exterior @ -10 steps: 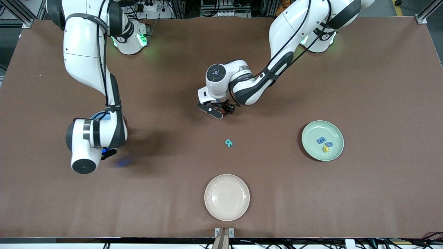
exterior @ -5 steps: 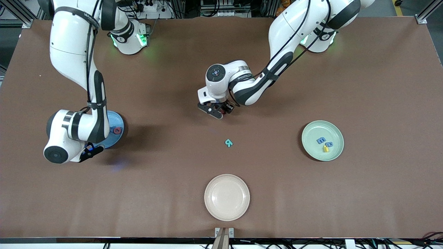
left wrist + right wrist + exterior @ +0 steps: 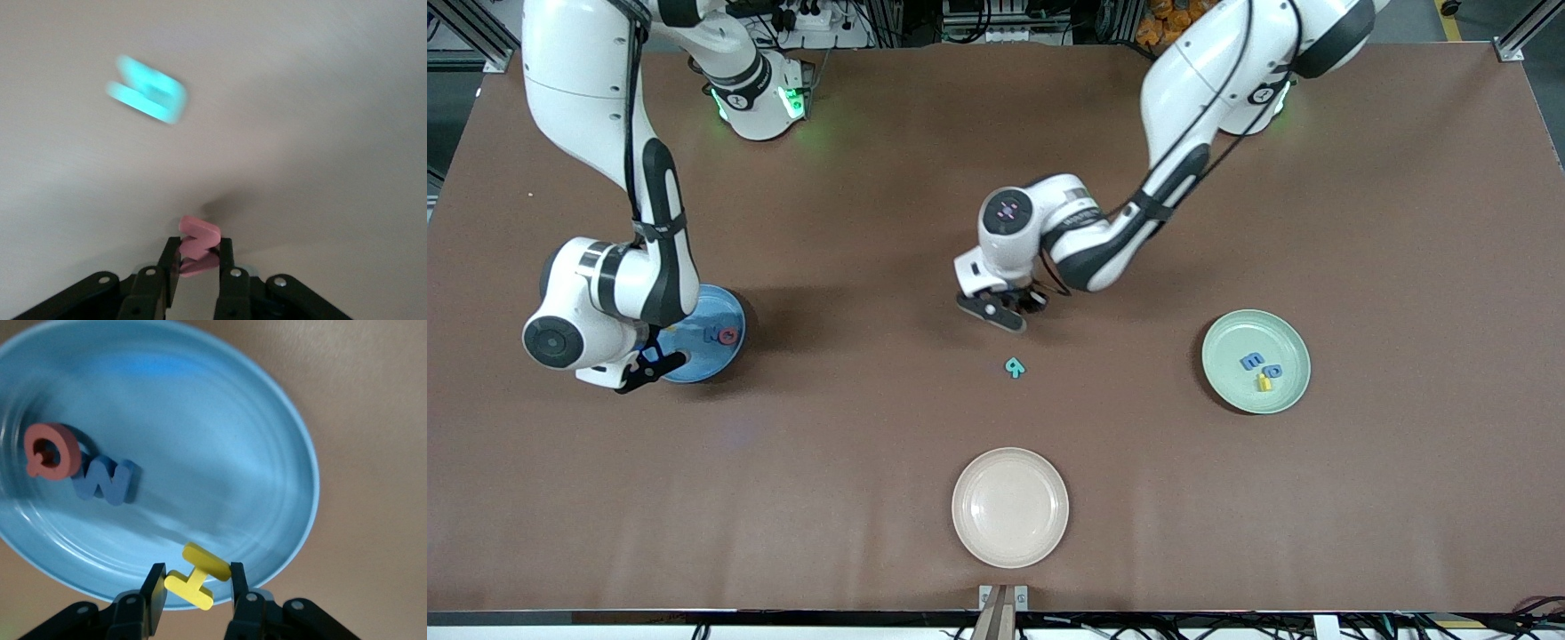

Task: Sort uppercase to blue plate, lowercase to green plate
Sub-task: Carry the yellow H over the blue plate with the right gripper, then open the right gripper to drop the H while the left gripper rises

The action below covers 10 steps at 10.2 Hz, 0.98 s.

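Observation:
My left gripper point(image 3: 199, 259) is shut on a red lowercase m point(image 3: 199, 235), held just over the bare table mid-table point(image 3: 1005, 313). The teal R point(image 3: 1014, 366) point(image 3: 148, 90) lies on the table a little nearer the front camera. My right gripper point(image 3: 195, 583) is shut on a yellow H point(image 3: 198, 575) over the edge of the blue plate point(image 3: 711, 307) point(image 3: 220, 440); in the front view that gripper point(image 3: 654, 363) hangs at the plate's rim. A red Q point(image 3: 730, 336) point(image 3: 48, 451) and a blue M point(image 3: 713, 335) point(image 3: 103, 480) lie in that plate. The green plate point(image 3: 1232, 338) holds a blue m point(image 3: 1252, 360), a blue a-like letter point(image 3: 1273, 371) and a yellow h point(image 3: 1264, 382).
A cream plate point(image 3: 1009, 507) stands near the table's front edge, nearer the front camera than the teal R. The brown table surface point(image 3: 854, 418) lies open between the plates.
My left gripper closed on the red m and shifted toward the teal R. My right arm lowered and turned its gripper, holding the yellow H over the blue plate's rim.

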### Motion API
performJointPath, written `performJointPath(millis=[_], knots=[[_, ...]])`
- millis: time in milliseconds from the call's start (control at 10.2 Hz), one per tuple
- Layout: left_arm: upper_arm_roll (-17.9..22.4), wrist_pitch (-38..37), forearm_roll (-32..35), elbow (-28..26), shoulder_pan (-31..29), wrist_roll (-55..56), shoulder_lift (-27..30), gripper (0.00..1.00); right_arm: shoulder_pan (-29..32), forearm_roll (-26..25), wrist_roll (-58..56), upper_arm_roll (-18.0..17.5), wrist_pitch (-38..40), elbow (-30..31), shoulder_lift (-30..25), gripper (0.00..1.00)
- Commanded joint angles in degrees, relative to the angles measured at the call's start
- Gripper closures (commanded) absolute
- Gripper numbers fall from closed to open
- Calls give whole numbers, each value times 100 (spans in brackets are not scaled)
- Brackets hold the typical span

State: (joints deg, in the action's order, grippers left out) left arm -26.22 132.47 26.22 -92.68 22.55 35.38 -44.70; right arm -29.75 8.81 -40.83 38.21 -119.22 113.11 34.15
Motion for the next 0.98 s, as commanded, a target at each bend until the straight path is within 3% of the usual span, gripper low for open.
performJointPath(millis=[0,196,490,686,882], knots=[[-294,-37,24,-486,-1019,-389,829,100,-48,130,-56,-7,-302,457,-391,64],[-813,-28,-169,-444,-2223,-1100,823,100,-65,262,-13,-7,-601,721,-523,73],[-859,-98,-109,-873,-3158,-1411,945,100,-74,438,-13,-15,-734,739,-514,79],[-710,-703,206,-1058,-3405,-1437,998,100,-66,473,-4,-24,-865,817,-497,69],[-604,-854,279,-1427,-3660,-1481,1419,100,-74,771,-65,-33,-971,915,-488,56]])
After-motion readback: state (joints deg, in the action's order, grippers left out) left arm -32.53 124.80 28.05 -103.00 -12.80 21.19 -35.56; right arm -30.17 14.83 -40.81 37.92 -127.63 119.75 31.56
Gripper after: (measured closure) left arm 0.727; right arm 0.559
